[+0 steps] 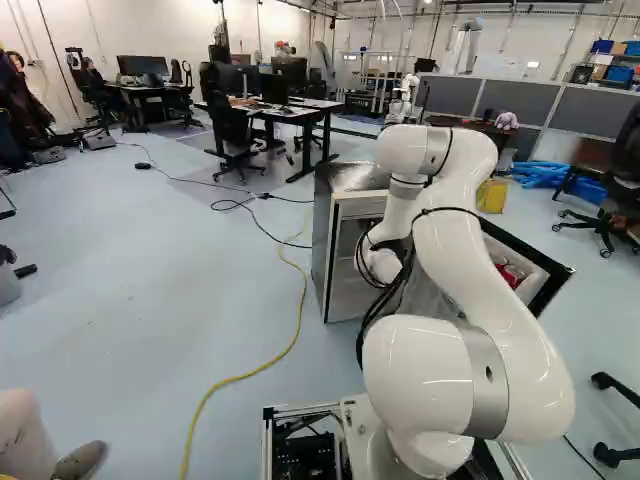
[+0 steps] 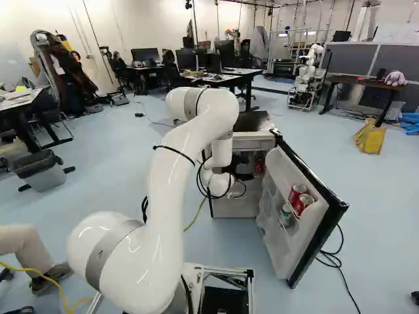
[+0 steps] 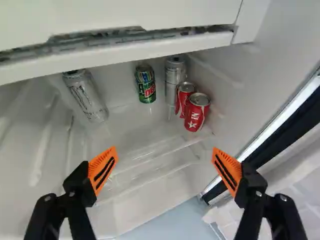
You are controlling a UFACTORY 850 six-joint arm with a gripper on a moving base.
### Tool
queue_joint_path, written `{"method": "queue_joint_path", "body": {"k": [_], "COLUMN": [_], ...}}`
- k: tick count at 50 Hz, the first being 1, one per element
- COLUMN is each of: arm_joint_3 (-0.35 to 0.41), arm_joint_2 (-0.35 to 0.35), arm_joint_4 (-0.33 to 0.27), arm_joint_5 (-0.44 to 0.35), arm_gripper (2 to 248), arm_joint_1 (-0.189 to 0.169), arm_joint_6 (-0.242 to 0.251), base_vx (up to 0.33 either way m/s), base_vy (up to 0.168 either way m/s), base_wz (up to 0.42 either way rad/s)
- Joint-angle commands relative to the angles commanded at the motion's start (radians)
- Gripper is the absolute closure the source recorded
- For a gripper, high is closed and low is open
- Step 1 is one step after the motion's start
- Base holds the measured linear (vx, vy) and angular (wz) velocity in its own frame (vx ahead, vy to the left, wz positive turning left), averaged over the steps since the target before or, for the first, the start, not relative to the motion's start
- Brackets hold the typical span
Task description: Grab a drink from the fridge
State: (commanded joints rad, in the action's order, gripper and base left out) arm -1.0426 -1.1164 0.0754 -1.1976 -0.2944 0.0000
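Holding the fingers [image 2: 245, 176] spread inside the fridge [image 1: 355, 177]

Your fingers are wide apart with nothing pinched between their orange pads [image 3: 103, 171]. The drinks stand ahead of them, beyond the gap, and neither finger touches a can.

You have five cans in that compartment. The front red can [image 3: 197, 112] stands close against a second red can [image 3: 183, 96], partly covering it in the wrist view. Just behind that pair is the tall silver can [image 3: 174, 77], and near it, on the side away from the fridge's side wall [image 3: 245, 90], is the green can [image 3: 145, 83]. Another silver can [image 3: 87, 96] stands apart from the rest, toward the opposite wall. A white panel [image 3: 120, 52] spans the compartment above the cans.

Your arm [image 1: 480, 260] reaches ahead from its lowest joint and bends down into the opening. The door [image 2: 321, 226] is swung open, at the right of the right base view, and its inner shelf bears more cans: two red door cans [image 2: 303, 205] side by side and a green door can [image 2: 286, 214] near them.

Outside, a yellow cord [image 1: 240, 377] runs over the floor [image 1: 130, 300] beside the fridge. Farther off you can see a desk [image 1: 300, 112] with monitors on it and another robot [image 2: 306, 78].
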Motion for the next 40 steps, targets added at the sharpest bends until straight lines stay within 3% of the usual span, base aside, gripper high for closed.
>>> {"method": "queue_joint_path", "body": {"k": [40], "arm_joint_3": [-0.151], "arm_joint_2": [-0.160], "arm_joint_4": [0.090], "arm_joint_5": [-0.029], "arm_gripper": [3], "arm_joint_1": [0.008], "arm_joint_6": [0.000], "base_vx": [0.000], "base_vy": [0.000], "base_wz": [0.000]}}
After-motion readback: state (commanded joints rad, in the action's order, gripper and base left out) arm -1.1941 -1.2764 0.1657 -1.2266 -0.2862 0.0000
